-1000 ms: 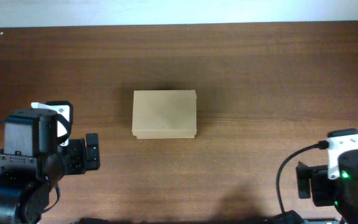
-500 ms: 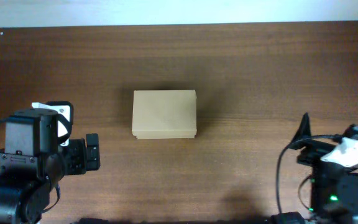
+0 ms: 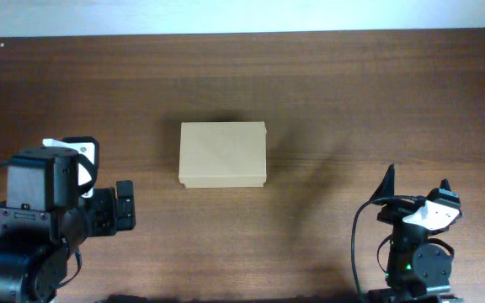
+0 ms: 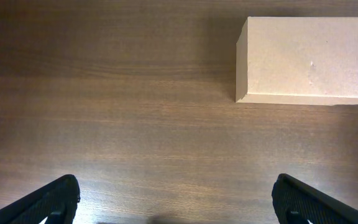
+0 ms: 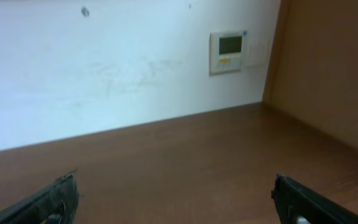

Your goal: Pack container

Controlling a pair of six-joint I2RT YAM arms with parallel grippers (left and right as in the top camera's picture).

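Observation:
The container (image 3: 223,155) is a plain tan cardboard box with its lid down, lying in the middle of the dark wooden table (image 3: 352,93). In the left wrist view the container (image 4: 306,60) sits at the upper right, well ahead of the fingers. My left gripper (image 3: 125,204) is at the table's front left, open and empty (image 4: 179,205). My right gripper (image 3: 415,187) is at the front right, tilted up, open and empty (image 5: 176,202). It faces the far wall, and the box is out of that view.
The right wrist view shows a white wall with a small control panel (image 5: 229,51) and a brown wooden panel (image 5: 328,62) at the right. The table's far edge meets the wall (image 3: 242,17).
My right arm has swung and tilted up, so its fingers now point towards the far wall. The left arm and the box have not moved.

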